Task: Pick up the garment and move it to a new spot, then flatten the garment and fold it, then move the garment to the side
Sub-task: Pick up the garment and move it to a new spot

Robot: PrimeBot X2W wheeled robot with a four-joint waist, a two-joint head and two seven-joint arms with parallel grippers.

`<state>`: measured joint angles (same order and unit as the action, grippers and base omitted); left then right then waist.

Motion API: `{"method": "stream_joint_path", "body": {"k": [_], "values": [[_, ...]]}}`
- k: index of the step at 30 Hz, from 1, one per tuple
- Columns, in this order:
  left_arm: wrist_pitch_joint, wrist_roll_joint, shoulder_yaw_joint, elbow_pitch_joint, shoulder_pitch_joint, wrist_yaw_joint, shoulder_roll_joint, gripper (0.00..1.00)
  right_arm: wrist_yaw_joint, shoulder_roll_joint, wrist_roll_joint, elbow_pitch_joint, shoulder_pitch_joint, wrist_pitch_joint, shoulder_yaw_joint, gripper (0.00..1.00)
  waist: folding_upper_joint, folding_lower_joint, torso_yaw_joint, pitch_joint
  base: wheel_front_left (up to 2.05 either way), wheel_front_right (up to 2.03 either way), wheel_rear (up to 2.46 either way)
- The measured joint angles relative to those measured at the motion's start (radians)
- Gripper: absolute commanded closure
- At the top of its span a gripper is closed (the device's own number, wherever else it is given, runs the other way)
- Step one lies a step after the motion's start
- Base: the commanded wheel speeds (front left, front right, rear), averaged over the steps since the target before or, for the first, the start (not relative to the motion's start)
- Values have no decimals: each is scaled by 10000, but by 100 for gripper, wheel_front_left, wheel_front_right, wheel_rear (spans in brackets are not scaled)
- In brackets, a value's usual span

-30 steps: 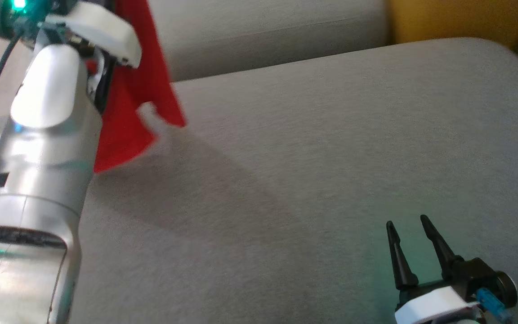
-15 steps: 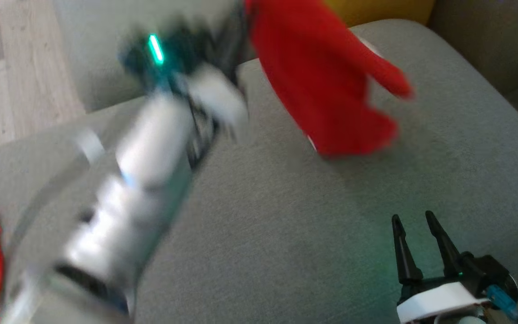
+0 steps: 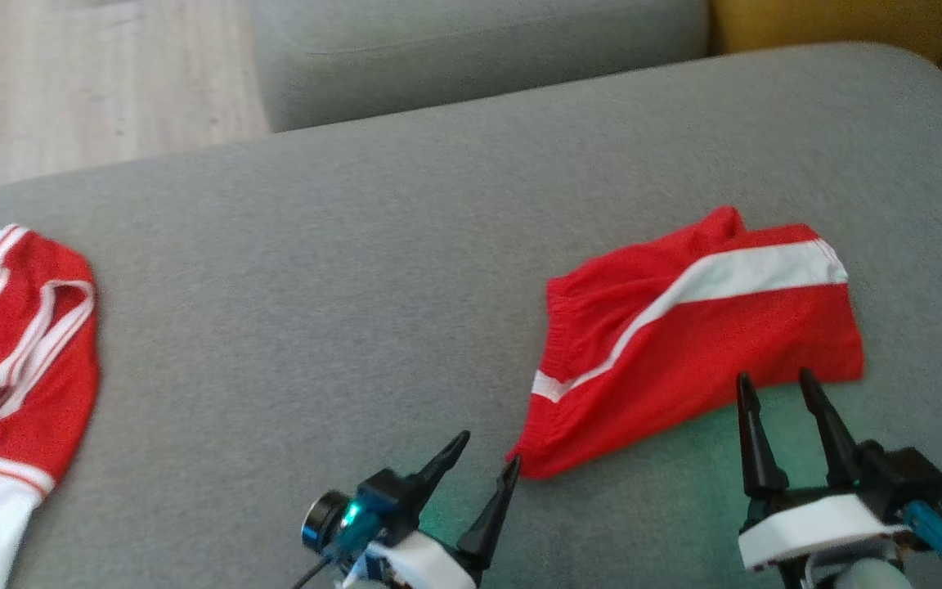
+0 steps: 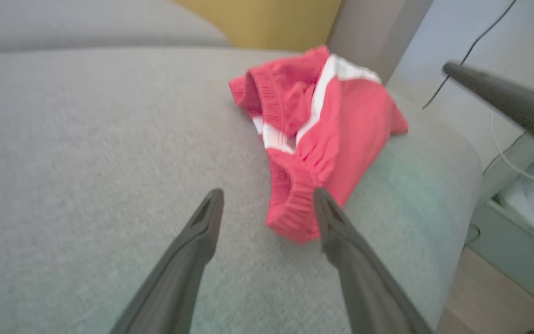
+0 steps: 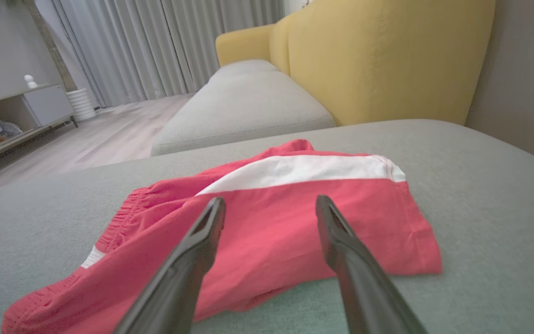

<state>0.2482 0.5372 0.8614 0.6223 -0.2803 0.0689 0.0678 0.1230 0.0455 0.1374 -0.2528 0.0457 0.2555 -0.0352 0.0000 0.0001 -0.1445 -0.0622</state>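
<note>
Grey cushion (image 3: 356, 286): jersey (image 3: 21, 327) at its left edge. Left gripper (image 3: 487, 451), spread and empty, is just beside the shorts (image 3: 708, 335), which lie rumpled right of centre. Right gripper (image 3: 775, 380) gapes empty at their near edge. Likely light, limp cloth; pinch the waistband (image 4: 292, 204) corners.

A wide grey cushion (image 3: 316, 270) spreads before me, its cloth finely woven. On its left end lies a crumpled jersey (image 3: 21, 343), red with white bands, partly cut off by the head view's edge. Just beyond the cushion stands a second grey seat (image 3: 471, 57), and to the left of that I see pale wood floor (image 3: 95, 82). Along that seat rises a yellow sofa back (image 5: 387, 60). Farther off, grey curtains (image 5: 155, 46) hang to the floor, with a white ribbed pot (image 5: 80, 104) beside them and a low cabinet (image 5: 21, 111) bearing a small white ornament (image 5: 29, 81). A thin dark cable (image 4: 468, 52) runs down a pale wall (image 4: 531, 41).
</note>
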Motion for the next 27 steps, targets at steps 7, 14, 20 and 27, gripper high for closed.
{"method": "stream_joint_path", "body": {"k": [7, 14, 20, 27], "values": [[10, -876, -2349, -2197, 1919, -1239, -54, 0, 0, -6, -58, -107, 508, 0, 173, 0, 0, -2, 812, 611, 0, 0, 0], [13, -2217, -4826, -4136, 2824, -1988, -61, 0, 0, -6, -19, -50, 620, 0, 109, 0, 0, -2, 1358, 1082, 0, 0, 0], [27, -3028, -5764, -5087, 3988, -2067, -94, 0, 0, -8, -267, 453, 1160, 0, -48, 0, 0, -3, 1565, 1559, 0, 0, 0], [38, -3601, -5754, -5402, 4534, -2199, -105, 0, 0, -10, -190, 807, 1641, 0, 21, 0, 0, -2, 1776, 1904, 0, 0, 0]]}}
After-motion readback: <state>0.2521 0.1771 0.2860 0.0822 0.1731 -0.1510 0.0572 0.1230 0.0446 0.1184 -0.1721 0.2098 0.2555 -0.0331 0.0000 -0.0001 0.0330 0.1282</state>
